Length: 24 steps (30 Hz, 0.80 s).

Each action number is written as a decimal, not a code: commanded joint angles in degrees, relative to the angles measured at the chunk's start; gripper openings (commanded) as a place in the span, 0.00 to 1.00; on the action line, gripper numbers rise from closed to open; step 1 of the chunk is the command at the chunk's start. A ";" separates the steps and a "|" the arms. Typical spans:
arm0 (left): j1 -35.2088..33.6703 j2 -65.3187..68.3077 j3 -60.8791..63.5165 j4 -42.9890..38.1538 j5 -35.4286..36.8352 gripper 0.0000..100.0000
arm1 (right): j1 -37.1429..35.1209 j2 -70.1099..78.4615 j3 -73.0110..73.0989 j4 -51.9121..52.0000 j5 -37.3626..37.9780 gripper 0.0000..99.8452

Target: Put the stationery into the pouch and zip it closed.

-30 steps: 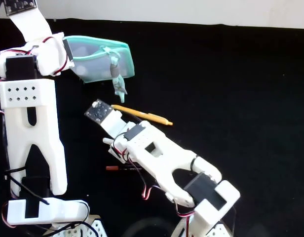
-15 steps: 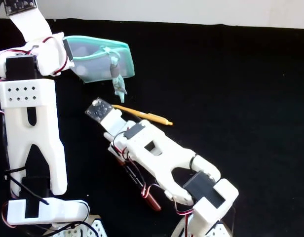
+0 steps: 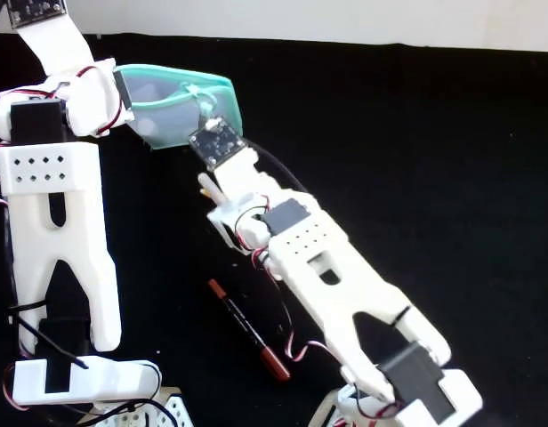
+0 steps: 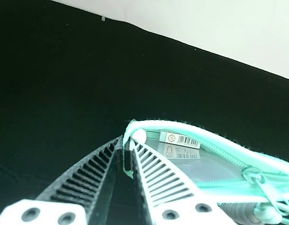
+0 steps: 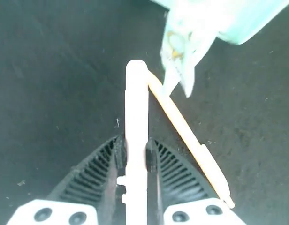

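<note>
The left gripper (image 4: pixel 127 151) has its jaws closed on one end corner of the teal pouch (image 4: pixel 208 158), pinching the fabric right at the seam. In the high view that gripper (image 3: pixel 121 90) meets the pouch (image 3: pixel 172 108) at the end nearest the left arm, and the pouch stretches away from it over the black desk (image 3: pixel 416 178).

The right gripper (image 5: pixel 135 143) has its jaws clamped narrowly on a white pen (image 5: pixel 136 101), which sticks out past the jaws with its rounded tip pointing toward the pouch. That tip is just short of the zip pull (image 5: pixel 178 61) hanging from the pouch's other end.

A yellow pen (image 5: pixel 187 137) lies flat on the desk just beside the white pen, one end under the zip pull, the rest slanting away from the pouch.

A red pen (image 3: pixel 247 329) lies on the desk well apart from the pouch, beside the right arm's forearm
</note>
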 commanded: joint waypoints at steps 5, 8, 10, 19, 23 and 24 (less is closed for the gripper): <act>0.84 2.59 0.57 1.05 -0.53 0.01 | 0.75 -9.01 -12.00 4.09 -8.00 0.01; 0.84 2.59 0.48 1.05 -0.53 0.01 | 0.57 -9.89 -18.86 6.99 -10.99 0.01; 0.84 2.59 0.48 0.97 -0.53 0.01 | 0.57 -9.89 -24.04 9.10 -12.57 0.01; 1.45 2.59 0.40 0.97 -0.53 0.01 | -0.75 -6.64 -39.34 10.07 -13.19 0.01; 2.42 2.59 0.40 0.97 -0.53 0.01 | -1.36 -1.63 -47.87 10.07 -13.36 0.01; 2.42 2.59 0.40 0.97 -0.53 0.01 | -1.36 -0.22 -50.33 9.98 -13.80 0.01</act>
